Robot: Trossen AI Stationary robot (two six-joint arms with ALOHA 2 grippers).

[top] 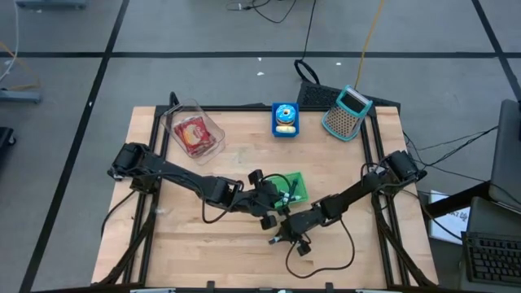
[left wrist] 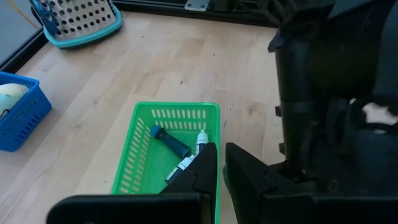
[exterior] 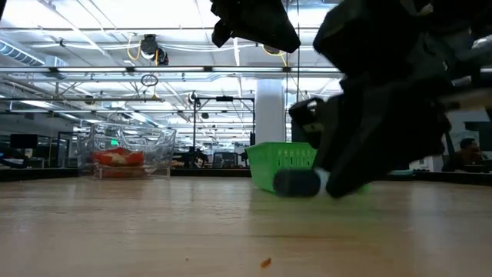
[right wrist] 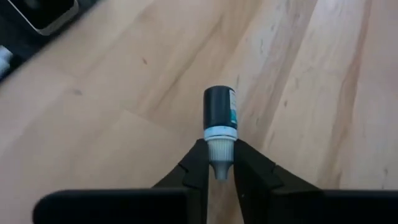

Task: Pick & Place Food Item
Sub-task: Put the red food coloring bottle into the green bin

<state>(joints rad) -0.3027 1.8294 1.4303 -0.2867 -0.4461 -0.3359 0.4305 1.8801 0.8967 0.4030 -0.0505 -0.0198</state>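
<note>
A marker (right wrist: 219, 115) with a dark cap and a white ribbed end is held just above the wooden table, just on the near side of the green basket (top: 293, 187). My right gripper (right wrist: 219, 157) is shut on it; in the high view the gripper (top: 282, 234) is at the table's middle, toward the near edge. In the low view the marker (exterior: 296, 183) is held just above the table in front of the green basket (exterior: 280, 163). My left gripper (left wrist: 221, 168) hangs shut above the basket's rim and touches nothing. Other markers (left wrist: 180, 152) lie inside the basket. My right gripper pinches the marker's white narrow end (right wrist: 219, 144) between its two fingertips. The fingers slant down from the table's right and run along the marker, whose dark capped end (right wrist: 219, 106) points away from them. In the low view the marker is held off the table.
A clear container with red food (top: 194, 133) stands at the far left. A blue basket (top: 285, 120) with a pale item is at the far middle, and a teal perforated basket (top: 348, 114) at the far right. Bare wood lies along the near edge.
</note>
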